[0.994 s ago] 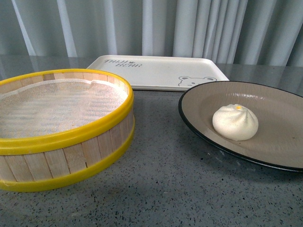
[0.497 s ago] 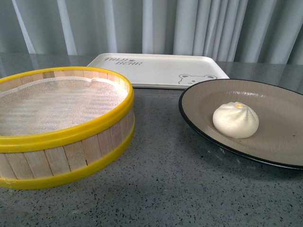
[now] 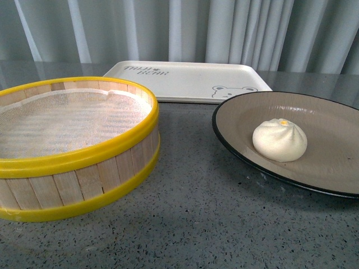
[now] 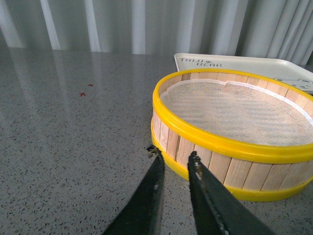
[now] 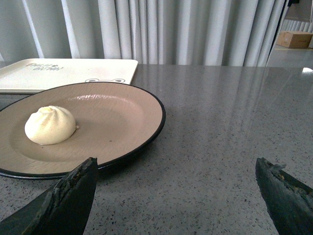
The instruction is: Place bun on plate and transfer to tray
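Note:
A cream-white pleated bun (image 3: 279, 140) with a yellow dot rests on the beige, black-rimmed plate (image 3: 331, 112) at the right of the front view. The white tray (image 3: 185, 81) with a bear face lies behind, empty. In the right wrist view the bun (image 5: 50, 125) sits on the plate (image 5: 122, 112), and my right gripper (image 5: 176, 169) stands wide open over bare table beside the plate's rim, one finger (image 5: 78, 191) just short of that rim. My left gripper (image 4: 175, 157) is only partly closed, holding nothing, its tips close to the steamer basket's base. Neither gripper shows in the front view.
A yellow-rimmed wooden steamer basket (image 3: 73, 143) with a white cloth liner stands at the left, also seen as the steamer basket (image 4: 234, 127) in the left wrist view. Grey curtains hang behind the speckled grey table (image 3: 190, 224). A cardboard box (image 5: 297, 39) sits far off.
The front view has shifted slightly: basket, plate and bun sit a few pixels higher in the picture. Bun and plate keep the same relation to each other.

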